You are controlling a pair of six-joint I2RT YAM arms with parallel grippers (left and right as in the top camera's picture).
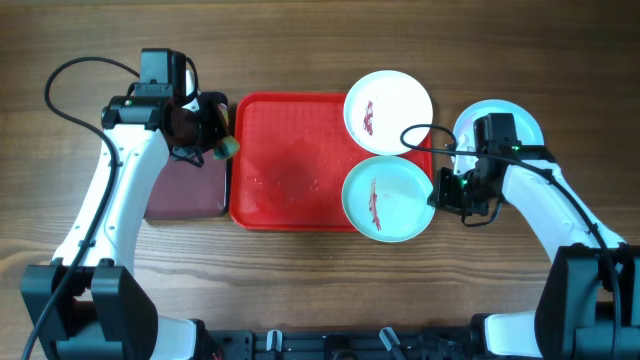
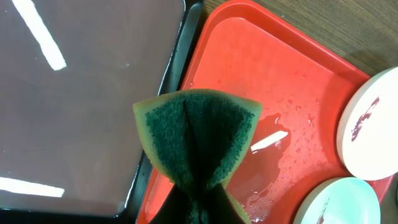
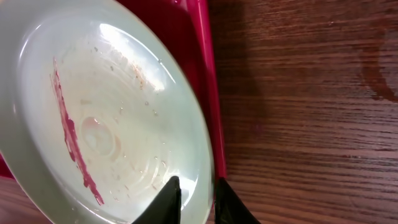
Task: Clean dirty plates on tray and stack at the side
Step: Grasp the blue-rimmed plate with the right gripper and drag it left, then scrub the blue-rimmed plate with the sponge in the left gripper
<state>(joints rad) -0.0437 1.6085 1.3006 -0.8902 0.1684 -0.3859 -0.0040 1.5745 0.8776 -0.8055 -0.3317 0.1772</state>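
Green sponge was clenched folded in left gripper over tray edge, seemingly ready for scrubbing; right gripper was closing on pale blue plate rim, apparently to steady it.

Bright even light — glare on tray

Plastic red tray glossy, smooth, wet film and droplets on it; pale blue plate smooth, shiny, glazed-looking; white plate equally glossy. Sponge rough dark green scourer face, yellow foam edge; maroon tray smooth, mirror-glossy, black rim; table matt grained wood.
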